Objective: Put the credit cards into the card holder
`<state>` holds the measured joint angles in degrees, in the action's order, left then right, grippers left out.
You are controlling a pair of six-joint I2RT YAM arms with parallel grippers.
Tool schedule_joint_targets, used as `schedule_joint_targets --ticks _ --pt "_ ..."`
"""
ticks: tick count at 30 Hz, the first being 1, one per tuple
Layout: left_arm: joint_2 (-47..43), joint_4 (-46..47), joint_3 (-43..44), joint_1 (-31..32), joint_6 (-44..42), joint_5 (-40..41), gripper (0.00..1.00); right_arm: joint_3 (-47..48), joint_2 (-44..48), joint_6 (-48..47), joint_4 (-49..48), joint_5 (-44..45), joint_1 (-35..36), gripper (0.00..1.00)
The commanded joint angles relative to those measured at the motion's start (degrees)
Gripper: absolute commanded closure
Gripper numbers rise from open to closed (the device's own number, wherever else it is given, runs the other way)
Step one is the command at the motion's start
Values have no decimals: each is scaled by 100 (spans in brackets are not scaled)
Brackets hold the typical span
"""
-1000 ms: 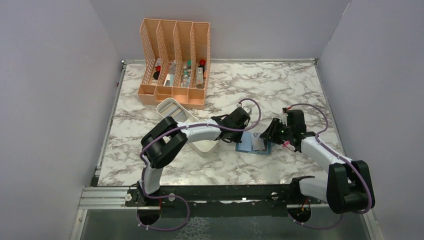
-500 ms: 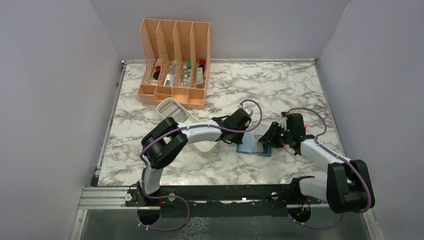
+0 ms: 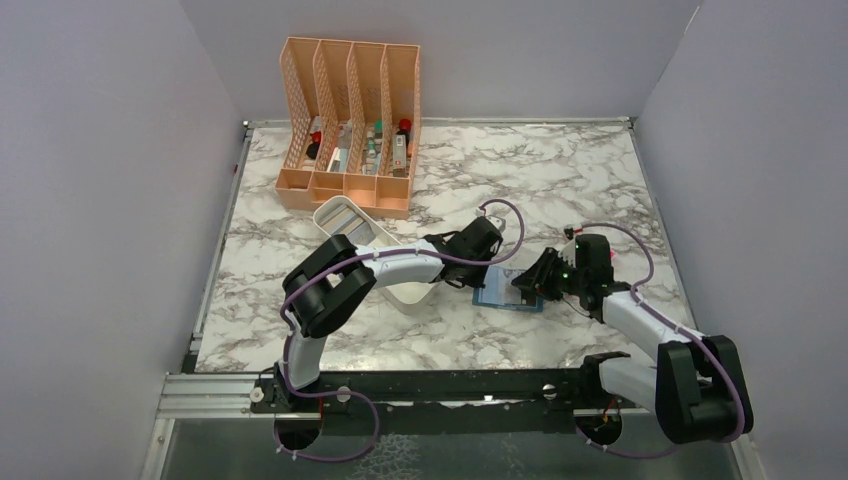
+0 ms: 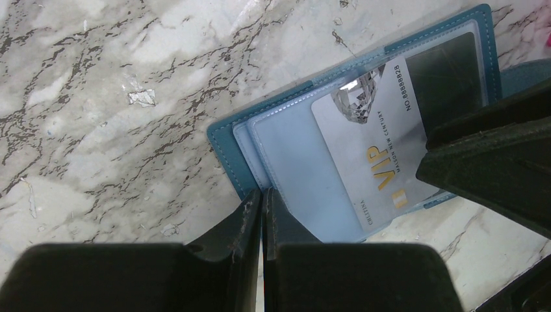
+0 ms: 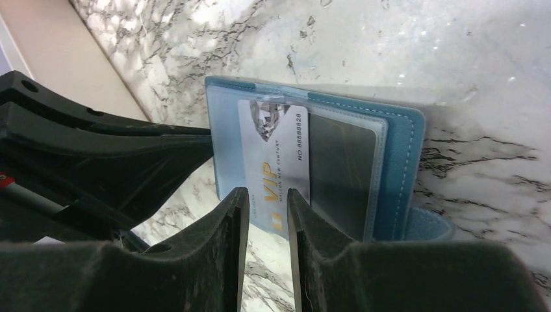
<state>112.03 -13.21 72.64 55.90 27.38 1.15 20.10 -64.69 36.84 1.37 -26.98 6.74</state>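
**A:** Hands first. Your right hand (image 5: 268, 195) is parted: there's a gap between the black fingers (image 5: 237, 221) and nothing is pinched. The credit card (image 5: 273, 149) shows through that gap. Your left hand (image 4: 262, 195) is clenched, tips together at the near edge of the card holder (image 4: 224, 146).

**B:** Where's the card?

**A:** On the open holder, flat on the table (image 3: 560, 170). It looks part way into a clear sleeve (image 5: 224, 130), with its near end just short of the holder's edge toward your right hand. The long axis runs straight away from that hand, so right is nearer. I'd say you push along that line while left pins the holder.

**B:** Materials?

**A:** Card is silver, glossy and stiff, with gold VIP print. Holder is teal and stitched, leather-look, and the sleeves are shiny plastic, likely slippery. Table is smooth with a marble pattern.
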Motion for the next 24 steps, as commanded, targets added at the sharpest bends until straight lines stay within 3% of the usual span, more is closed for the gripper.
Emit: schedule_joint_targets --ticks 1,6,14,24 --pt "240 -466 -117 112 65 -84 91 -145 11 307 -479 -363 -2 68" --pt "218 -443 -147 114 66 -145 91 -86 -190 263 -507 -368 2 68" --pt "212 -394 -115 122 32 -292 90 399 266 -289 611 496 2 61" --pt "263 -350 -75 132 47 -383 90 189 -101 -294 271 397 2 55"
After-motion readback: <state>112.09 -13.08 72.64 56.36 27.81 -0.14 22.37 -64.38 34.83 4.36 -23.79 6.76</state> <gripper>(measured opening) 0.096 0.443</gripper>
